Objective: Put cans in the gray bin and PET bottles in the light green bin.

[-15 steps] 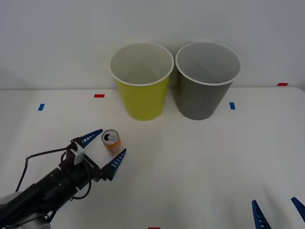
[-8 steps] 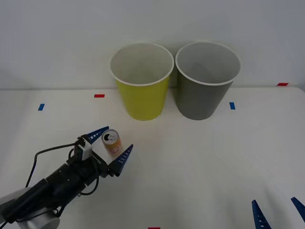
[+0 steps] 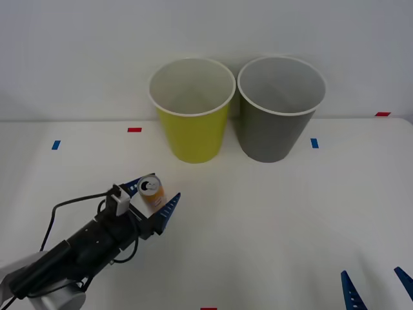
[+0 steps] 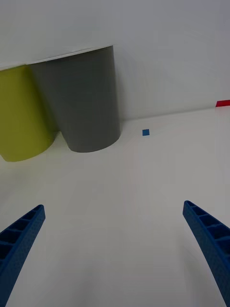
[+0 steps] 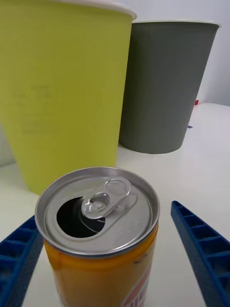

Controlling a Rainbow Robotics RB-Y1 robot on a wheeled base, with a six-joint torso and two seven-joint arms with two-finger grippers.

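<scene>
A small orange-yellow can [image 3: 152, 192] with an opened silver top [image 5: 98, 208] stands upright on the white table, in front of and left of the light green bin [image 3: 192, 110]. My left gripper [image 3: 153, 196] reaches in from the lower left with its blue fingers [image 5: 203, 254] on either side of the can, open, with a small gap still showing on one side. The gray bin [image 3: 280, 108] stands just right of the green one, touching it. My right gripper [image 3: 375, 284] waits open at the table's near right edge. PET bottles are out of view.
Both bins stand against the back wall and look hollow inside. Small blue tape marks [image 3: 314, 143] and red tape marks [image 3: 134, 130] lie flat on the table. Open white tabletop [image 3: 277, 219] stretches between the can and the right gripper.
My left arm has slid forward and to the right, bringing its fingers around the can, and they have narrowed slightly. The can and the right gripper have stayed still.
</scene>
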